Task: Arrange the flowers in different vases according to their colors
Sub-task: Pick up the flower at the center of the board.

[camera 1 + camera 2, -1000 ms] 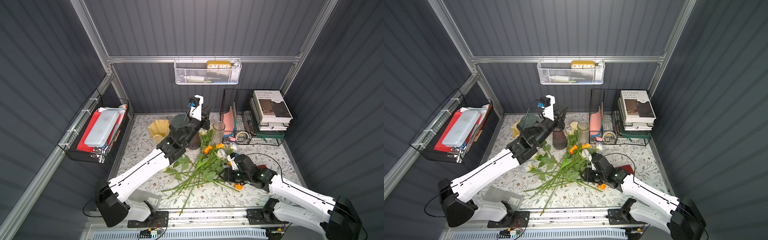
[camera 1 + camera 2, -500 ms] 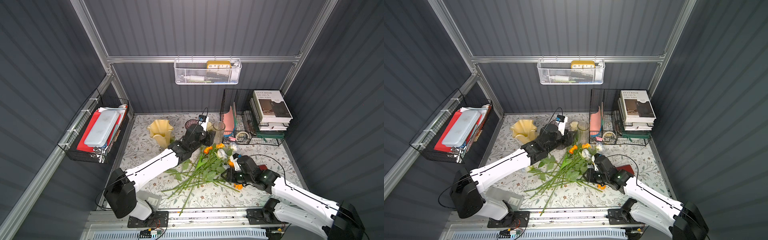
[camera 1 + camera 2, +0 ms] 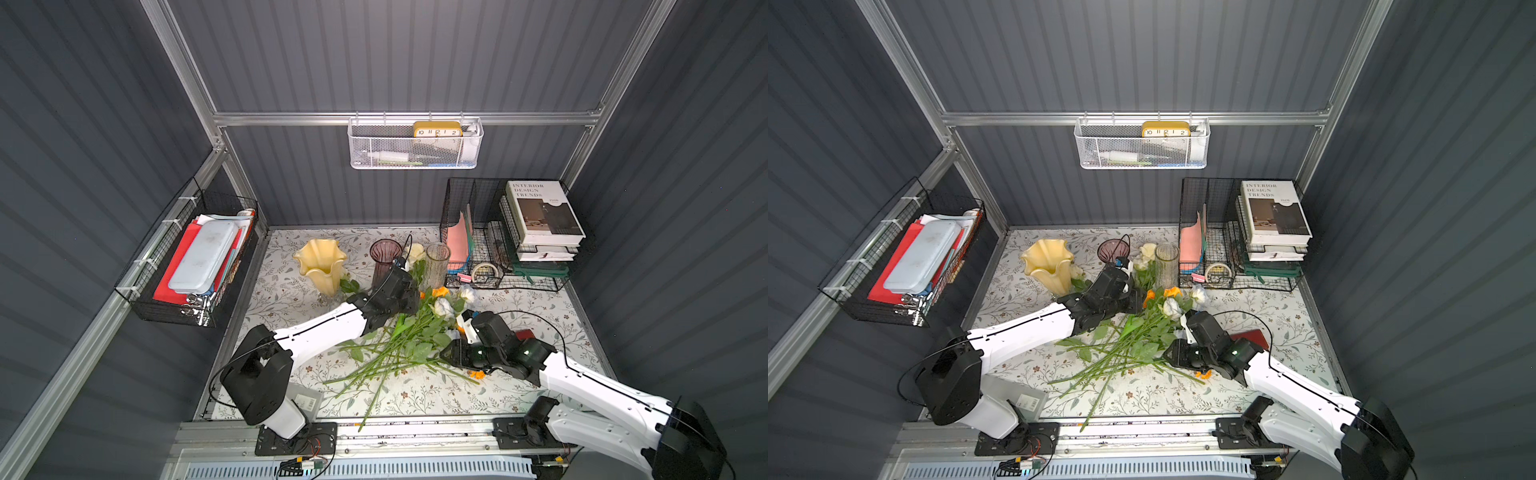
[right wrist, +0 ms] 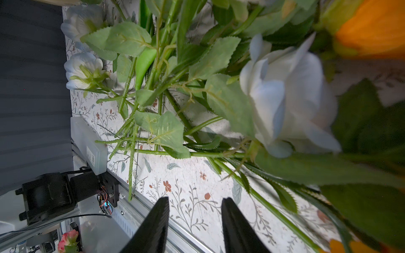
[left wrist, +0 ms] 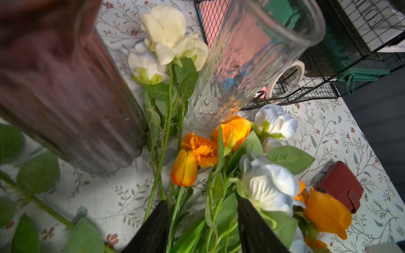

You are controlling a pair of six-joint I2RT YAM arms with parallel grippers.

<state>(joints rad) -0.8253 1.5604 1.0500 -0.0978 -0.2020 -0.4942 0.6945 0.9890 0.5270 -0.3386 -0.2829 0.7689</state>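
The flowers [image 3: 399, 345] lie in a loose pile mid-table, heads toward the back. Behind them stand three vases: pale yellow [image 3: 320, 266], smoky purple [image 3: 384, 259] and clear glass [image 3: 437, 259]. Two cream roses [image 5: 166, 28] lie between the purple vase [image 5: 65, 92] and the clear vase [image 5: 241, 65]. My left gripper [image 5: 202, 203] is open low over the pile, its jaws straddling the stems of an orange tulip [image 5: 185, 167] and its neighbours. A white rose [image 5: 269, 184] sits beside one jaw. My right gripper [image 4: 195, 199] is open over the pile's right side [image 3: 449, 355].
A red wallet [image 3: 524, 334] lies behind the right arm. A black wire rack [image 3: 519, 232] with books and a tape roll [image 3: 482, 272] fills the back right corner. A wire basket [image 3: 195, 257] hangs on the left wall. A white box [image 3: 305, 401] sits front left.
My left arm has dropped from high above the vases down to the flower heads, and its jaws have opened. The right arm has hardly moved.
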